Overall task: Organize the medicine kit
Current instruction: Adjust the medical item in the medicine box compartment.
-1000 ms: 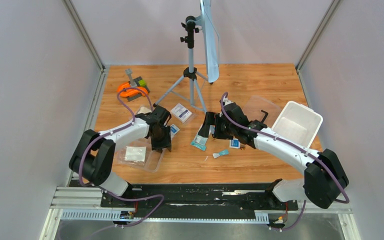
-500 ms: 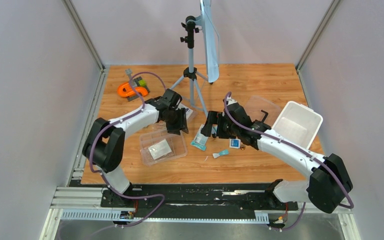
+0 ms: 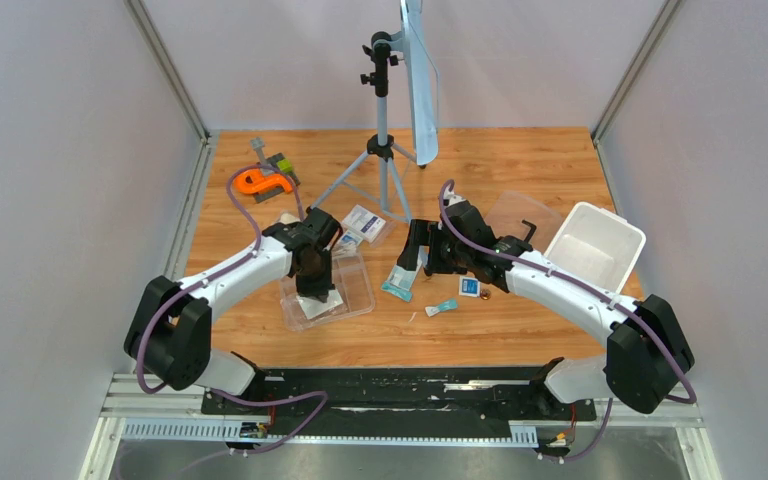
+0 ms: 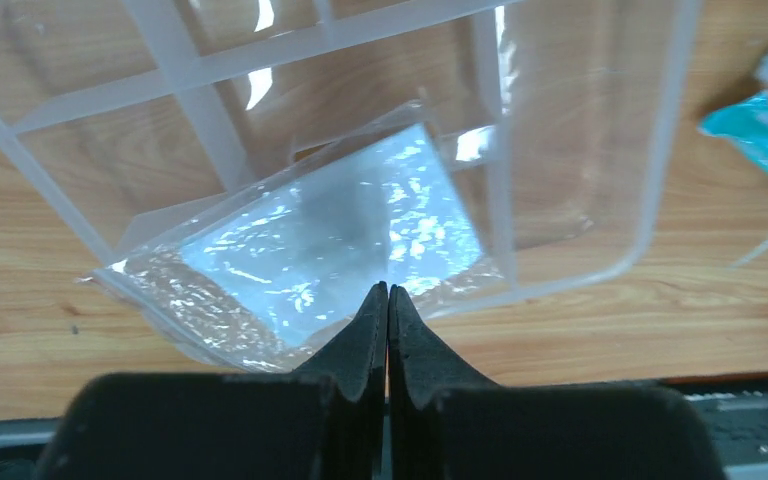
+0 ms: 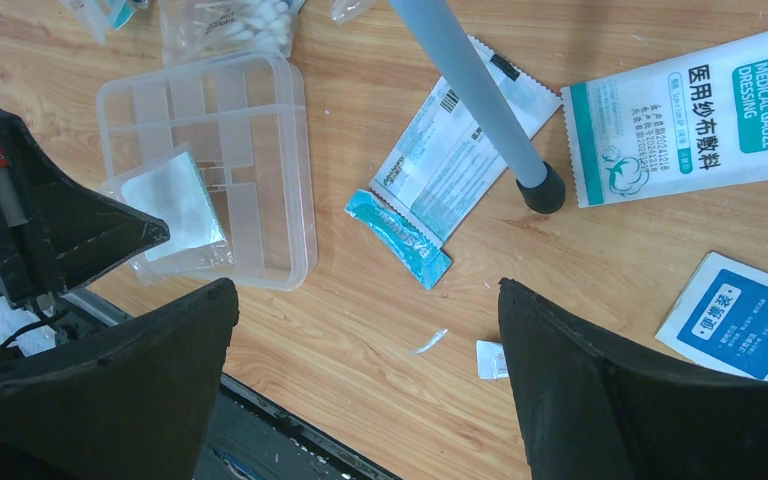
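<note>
Both jaws of our left gripper (image 4: 388, 292) are pressed together, seemingly empty, with the clear pouch (image 4: 310, 235) just ahead of them, slanting away leftward over the divided tray (image 4: 650, 200) wall, while our spread right gripper (image 5: 368, 290) hangs farther off.

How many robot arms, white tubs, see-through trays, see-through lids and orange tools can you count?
Robot arms: 2
White tub: 1
Clear tray: 1
Clear lid: 1
Orange tool: 1
Total: 6
</note>
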Action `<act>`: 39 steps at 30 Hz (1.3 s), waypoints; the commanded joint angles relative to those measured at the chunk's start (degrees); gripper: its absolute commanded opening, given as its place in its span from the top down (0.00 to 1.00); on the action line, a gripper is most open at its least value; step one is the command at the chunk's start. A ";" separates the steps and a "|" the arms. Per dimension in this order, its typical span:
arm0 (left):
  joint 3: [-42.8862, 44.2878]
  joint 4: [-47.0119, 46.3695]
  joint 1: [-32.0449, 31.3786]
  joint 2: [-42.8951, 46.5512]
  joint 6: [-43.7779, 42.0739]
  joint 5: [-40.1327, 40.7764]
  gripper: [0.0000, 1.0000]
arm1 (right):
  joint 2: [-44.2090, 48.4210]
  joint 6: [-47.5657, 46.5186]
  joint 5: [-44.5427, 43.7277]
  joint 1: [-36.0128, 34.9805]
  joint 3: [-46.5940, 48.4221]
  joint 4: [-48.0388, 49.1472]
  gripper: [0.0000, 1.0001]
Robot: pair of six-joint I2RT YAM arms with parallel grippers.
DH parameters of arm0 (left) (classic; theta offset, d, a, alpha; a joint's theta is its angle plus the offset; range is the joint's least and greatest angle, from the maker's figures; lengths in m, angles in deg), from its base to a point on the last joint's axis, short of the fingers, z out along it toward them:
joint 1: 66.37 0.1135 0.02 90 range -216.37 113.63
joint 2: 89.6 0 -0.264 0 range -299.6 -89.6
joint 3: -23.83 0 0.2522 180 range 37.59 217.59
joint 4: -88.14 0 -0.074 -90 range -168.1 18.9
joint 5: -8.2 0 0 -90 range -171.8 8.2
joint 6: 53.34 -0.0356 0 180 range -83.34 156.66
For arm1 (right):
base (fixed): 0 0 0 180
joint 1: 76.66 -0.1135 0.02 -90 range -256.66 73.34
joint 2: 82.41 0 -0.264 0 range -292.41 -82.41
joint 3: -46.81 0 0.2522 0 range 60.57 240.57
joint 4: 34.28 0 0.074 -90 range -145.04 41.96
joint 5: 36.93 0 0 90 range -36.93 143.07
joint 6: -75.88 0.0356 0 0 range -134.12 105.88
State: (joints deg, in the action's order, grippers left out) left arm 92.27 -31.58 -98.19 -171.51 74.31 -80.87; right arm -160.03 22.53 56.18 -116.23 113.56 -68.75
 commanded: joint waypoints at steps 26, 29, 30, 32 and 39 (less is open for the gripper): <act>-3.33 -6.13 -0.20 -4.39 -5.97 0.51 1.00 | 0.41 -0.67 0.69 0.20 1.51 0.43 0.01; -3.00 -5.66 -0.27 0.57 -5.26 1.50 1.00 | 0.47 -0.91 0.50 0.21 1.37 0.41 0.00; -2.43 -4.64 -0.27 2.53 -4.77 1.87 1.00 | 0.42 -0.95 0.53 0.20 1.38 0.41 0.00; -1.59 -2.86 -0.27 4.57 -3.74 2.68 1.00 | 0.29 -0.89 0.60 0.21 1.32 0.45 0.00; -2.14 4.60 -0.14 5.74 2.13 10.78 1.00 | 0.31 -0.67 0.76 0.24 1.25 0.45 0.00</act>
State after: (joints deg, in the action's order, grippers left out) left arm 89.99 -32.56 -98.23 -166.00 71.90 -75.89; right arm -160.01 22.24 56.60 -116.23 113.56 -68.77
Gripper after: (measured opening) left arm 0.007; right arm 0.994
